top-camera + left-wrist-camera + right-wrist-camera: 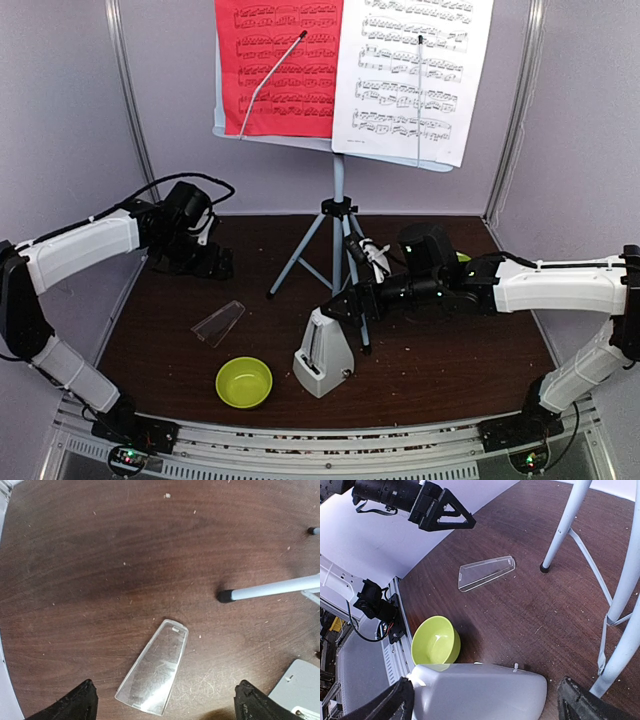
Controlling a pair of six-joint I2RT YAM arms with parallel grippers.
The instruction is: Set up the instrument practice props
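Observation:
The pale music stand is upright at the back on tripod legs, with a red sheet and a white sheet on its desk. A pale-grey pyramid metronome stands near the front centre. My right gripper hovers open just over its top. In the right wrist view the metronome lies between the spread fingers of the right gripper, with a gap on the right side. My left gripper is open at the left, above the table. A clear trapezoid cover lies flat below the left gripper.
A lime-green bowl sits left of the metronome near the front edge. The clear cover lies between the bowl and the left arm. The tripod legs spread across the middle of the table, one foot near the cover.

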